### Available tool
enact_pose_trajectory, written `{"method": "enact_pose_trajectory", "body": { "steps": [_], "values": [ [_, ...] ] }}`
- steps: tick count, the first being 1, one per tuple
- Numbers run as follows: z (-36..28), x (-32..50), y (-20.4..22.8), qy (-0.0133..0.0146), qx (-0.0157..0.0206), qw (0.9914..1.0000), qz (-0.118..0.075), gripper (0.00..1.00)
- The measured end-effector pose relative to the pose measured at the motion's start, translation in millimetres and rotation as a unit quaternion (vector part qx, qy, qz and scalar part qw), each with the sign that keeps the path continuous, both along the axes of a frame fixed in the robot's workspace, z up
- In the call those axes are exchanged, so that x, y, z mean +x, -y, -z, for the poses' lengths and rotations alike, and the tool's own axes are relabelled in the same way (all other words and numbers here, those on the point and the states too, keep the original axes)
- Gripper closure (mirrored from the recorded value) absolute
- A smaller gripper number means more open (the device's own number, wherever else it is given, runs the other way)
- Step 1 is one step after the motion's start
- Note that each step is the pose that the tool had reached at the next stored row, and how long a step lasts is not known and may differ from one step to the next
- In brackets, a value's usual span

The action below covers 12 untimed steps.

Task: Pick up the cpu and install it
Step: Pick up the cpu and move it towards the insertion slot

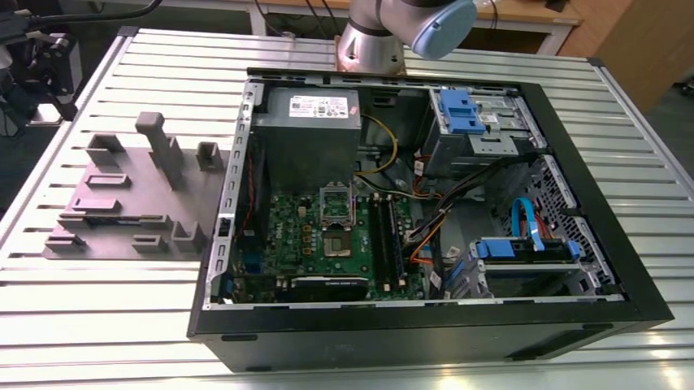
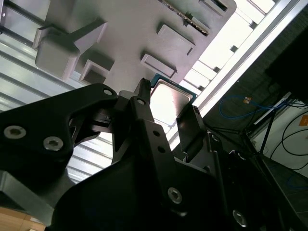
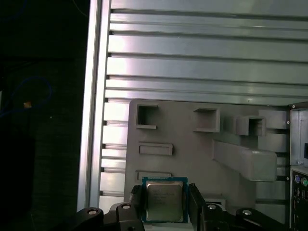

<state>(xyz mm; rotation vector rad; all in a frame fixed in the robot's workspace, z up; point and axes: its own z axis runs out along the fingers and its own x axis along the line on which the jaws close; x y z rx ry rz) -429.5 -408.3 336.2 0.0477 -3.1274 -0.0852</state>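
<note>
My claw [image 3: 166,203] is clamped on the cpu [image 3: 165,198]. In both wrist views its black fingers [image 3: 137,202] press on two opposite edges, so the chip spans the gap with its silvery lid facing the cameras. Gripping by the rim keeps the fingers off the lid and, I judge, off the contacts underneath. It also keeps the chip level for a seat that takes it only flat and square.

The chip looks large against the shapes behind it. From that I read it as hanging in the air, well apart from the grey fixture tray [image 3: 192,154] below rather than resting in one of its pockets. The tray lies on the slatted aluminium tabletop [image 3: 192,48]. Its moulded pockets and upright posts are presumably there to hold parts at known spots.

In the exterior view the tray sits just beside the open computer case [image 1: 434,341], on the exterior view's left of it. The case lies on its side with the panel off, so the motherboard [image 1: 292,236] faces upward and can be reached from above. On the board, the hinged socket frame [image 1: 334,203] appears swung open beside the socket [image 1: 335,246], which would leave the seat free, though I cannot make out its pins. The arm [image 1: 407,28] rises from the tabletop at the case's far side.
</note>
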Motion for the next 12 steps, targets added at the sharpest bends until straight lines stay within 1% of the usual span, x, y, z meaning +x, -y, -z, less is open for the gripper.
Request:
{"method": "enact_pose_trajectory", "body": {
  "steps": [7, 12],
  "values": [
    [0.0, 0.3, -0.1, 0.0, 0.0, 1.0, 0.0, 0.53],
    [0.0, 6.7, 0.0, 0.0, 0.0, 1.0, 0.0, 0.53]
  ]
}}
